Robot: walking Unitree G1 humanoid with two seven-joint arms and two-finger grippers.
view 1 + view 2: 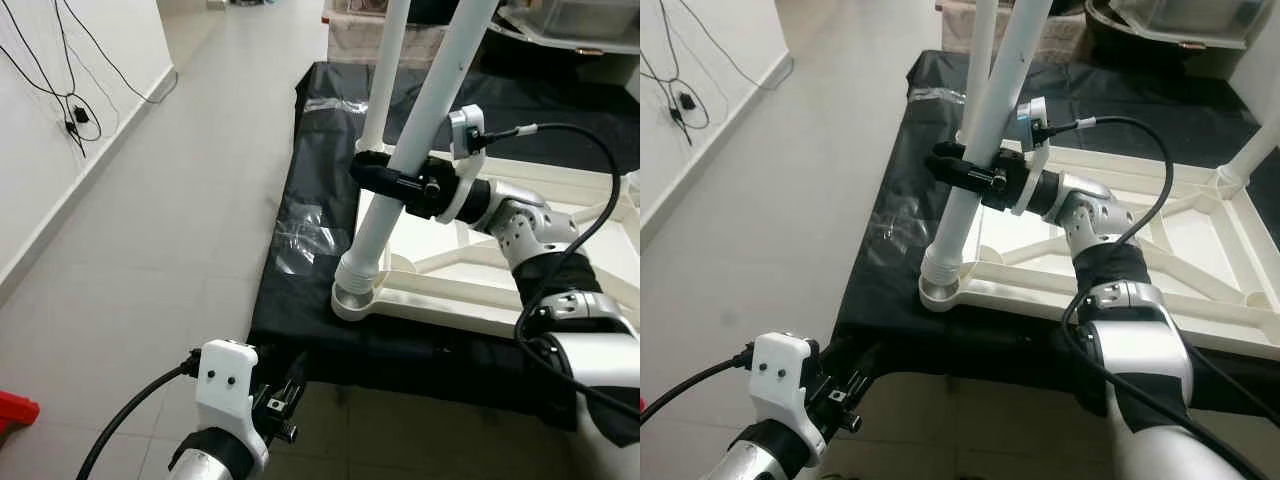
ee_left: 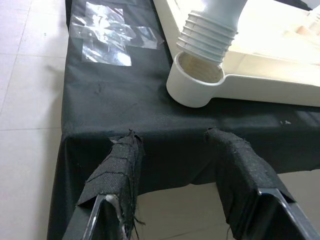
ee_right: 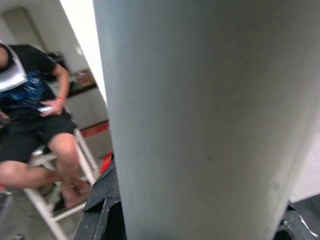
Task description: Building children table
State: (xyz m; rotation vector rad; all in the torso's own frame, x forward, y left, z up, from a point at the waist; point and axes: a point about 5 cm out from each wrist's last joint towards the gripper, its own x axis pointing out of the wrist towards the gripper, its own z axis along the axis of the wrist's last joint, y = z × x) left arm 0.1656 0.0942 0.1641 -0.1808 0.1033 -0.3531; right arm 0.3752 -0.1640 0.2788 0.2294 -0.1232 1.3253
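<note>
right gripper clamping table leg

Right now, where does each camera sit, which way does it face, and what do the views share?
Left eye: head, looking down at the tabletop; right gripper clamps the leg.
Right eye: same scene, both arms showing.
Left wrist: along the left gripper, open, toward the corner socket.
Right wrist: pressed against the leg; a person sits behind.
All four share the leg.

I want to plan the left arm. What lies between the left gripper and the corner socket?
Only bare black cloth: the left wrist view shows it between the open left gripper and the socket.
</note>
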